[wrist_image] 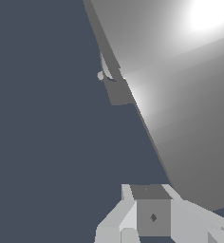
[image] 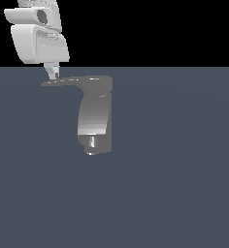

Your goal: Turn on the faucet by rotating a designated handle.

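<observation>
The gray faucet [image: 94,116] stands upright in the middle of the exterior view, with a small nozzle stub [image: 92,142] at its lower end. Its flat handle [image: 68,81] reaches from the top toward the exterior view's left and tapers to a point. My white gripper [image: 52,73] comes down from above. Its fingers are together, and their tips are at the handle's pointed end; I cannot tell whether they touch it. In the wrist view the handle [wrist_image: 180,95] fills the upper right of the frame as a broad bright slab beside my gripper [wrist_image: 152,209].
A plain dark blue-gray floor [image: 174,184] surrounds the faucet, under a black background. Nothing else is in view.
</observation>
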Robot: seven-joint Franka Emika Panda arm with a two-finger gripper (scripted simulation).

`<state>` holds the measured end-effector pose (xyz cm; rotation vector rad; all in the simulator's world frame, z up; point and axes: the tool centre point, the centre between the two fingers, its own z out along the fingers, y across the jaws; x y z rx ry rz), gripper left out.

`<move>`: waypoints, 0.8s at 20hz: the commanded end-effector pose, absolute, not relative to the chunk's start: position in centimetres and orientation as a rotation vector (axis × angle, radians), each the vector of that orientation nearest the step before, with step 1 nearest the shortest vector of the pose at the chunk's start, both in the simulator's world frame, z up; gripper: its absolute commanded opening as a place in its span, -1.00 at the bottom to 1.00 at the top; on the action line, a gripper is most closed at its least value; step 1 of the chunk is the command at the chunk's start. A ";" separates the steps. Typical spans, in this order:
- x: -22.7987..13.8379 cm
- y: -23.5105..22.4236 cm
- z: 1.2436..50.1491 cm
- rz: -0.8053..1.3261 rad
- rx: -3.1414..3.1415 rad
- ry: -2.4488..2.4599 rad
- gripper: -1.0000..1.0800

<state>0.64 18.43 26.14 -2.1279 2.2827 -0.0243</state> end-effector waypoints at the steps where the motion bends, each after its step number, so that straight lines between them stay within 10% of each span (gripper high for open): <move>1: -0.6 18.4 25.5 -0.011 -2.138 2.293 -1.00; 16: -3.7 18.7 26.1 -0.026 -2.122 2.284 -1.00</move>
